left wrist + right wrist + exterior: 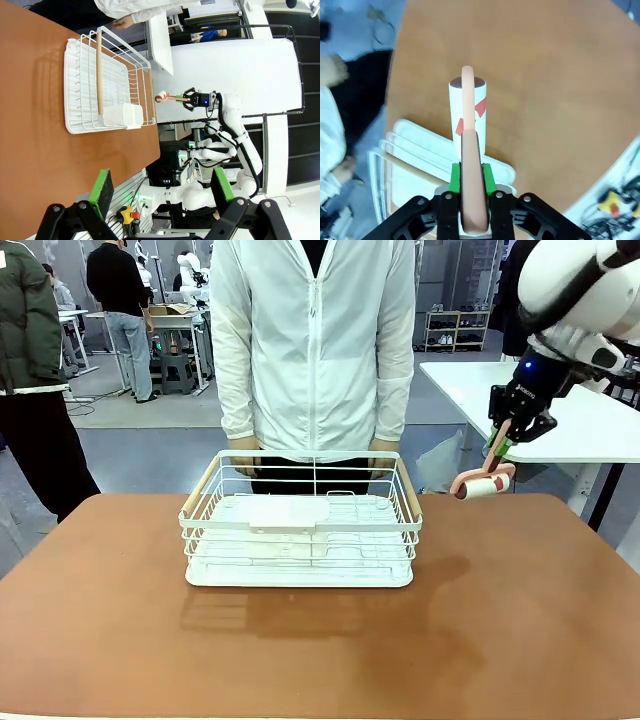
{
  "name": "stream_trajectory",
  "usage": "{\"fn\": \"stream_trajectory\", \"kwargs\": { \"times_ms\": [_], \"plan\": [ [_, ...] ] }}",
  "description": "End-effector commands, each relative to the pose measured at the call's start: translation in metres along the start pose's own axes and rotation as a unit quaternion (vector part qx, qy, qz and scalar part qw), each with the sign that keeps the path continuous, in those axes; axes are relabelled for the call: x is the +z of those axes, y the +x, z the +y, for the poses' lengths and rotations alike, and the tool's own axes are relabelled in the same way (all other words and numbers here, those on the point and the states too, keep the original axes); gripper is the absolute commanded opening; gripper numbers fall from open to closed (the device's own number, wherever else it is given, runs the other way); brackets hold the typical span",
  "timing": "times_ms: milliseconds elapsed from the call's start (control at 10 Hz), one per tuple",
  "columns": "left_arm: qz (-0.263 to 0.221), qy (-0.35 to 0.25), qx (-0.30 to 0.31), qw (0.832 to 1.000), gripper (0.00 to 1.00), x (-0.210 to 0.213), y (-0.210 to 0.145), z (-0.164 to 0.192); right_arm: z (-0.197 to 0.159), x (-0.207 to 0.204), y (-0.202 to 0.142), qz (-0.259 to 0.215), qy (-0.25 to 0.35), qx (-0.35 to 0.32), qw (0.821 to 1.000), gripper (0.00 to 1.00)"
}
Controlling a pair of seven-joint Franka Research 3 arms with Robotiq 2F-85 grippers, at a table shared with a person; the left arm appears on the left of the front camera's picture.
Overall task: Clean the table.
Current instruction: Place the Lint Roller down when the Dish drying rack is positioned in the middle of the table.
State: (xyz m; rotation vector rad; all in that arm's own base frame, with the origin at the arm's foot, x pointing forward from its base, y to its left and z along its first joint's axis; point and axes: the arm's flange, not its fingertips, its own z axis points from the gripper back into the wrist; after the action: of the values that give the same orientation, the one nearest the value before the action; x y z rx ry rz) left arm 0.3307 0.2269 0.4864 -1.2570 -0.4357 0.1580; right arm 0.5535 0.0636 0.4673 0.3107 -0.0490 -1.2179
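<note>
The reddish-brown table (320, 640) spreads across the front view. My right gripper (512, 435) hangs above its far right corner, shut on the pink handle of a lint roller (483, 485) whose white roll points down, clear of the top. In the right wrist view the right gripper (468, 177) clamps the handle between its green pads, and the lint roller (467, 112) hangs over the table (545, 75). My left gripper (162, 189) stands open with nothing between its fingers, near the table's (35, 125) edge. The lint roller (167, 96) shows far off.
A white wire dish rack (300, 530) with wooden handles sits on the far middle of the table. A person in a white jacket (315, 340) stands behind it, hands at its far rim. A smaller white table (560, 410) stands at the right.
</note>
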Motion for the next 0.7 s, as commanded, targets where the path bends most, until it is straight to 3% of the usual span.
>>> {"fn": "stream_trajectory", "kwargs": {
  "times_ms": [0,300,600],
  "plan": [
    [-0.002,-0.008,-0.004,1.000,1.00,0.002,-0.001,-0.001,-0.018,-0.023,-0.019,-0.070,0.044,-0.025,0.996,0.21],
    [-0.002,-0.008,-0.004,1.000,1.00,0.002,-0.001,-0.001,-0.030,-0.048,-0.013,-0.082,0.071,-0.075,0.991,0.21],
    [-0.002,-0.008,-0.004,1.000,1.00,0.002,-0.001,-0.001,-0.042,-0.071,-0.001,-0.054,0.073,-0.118,0.989,0.21]
  ]
}}
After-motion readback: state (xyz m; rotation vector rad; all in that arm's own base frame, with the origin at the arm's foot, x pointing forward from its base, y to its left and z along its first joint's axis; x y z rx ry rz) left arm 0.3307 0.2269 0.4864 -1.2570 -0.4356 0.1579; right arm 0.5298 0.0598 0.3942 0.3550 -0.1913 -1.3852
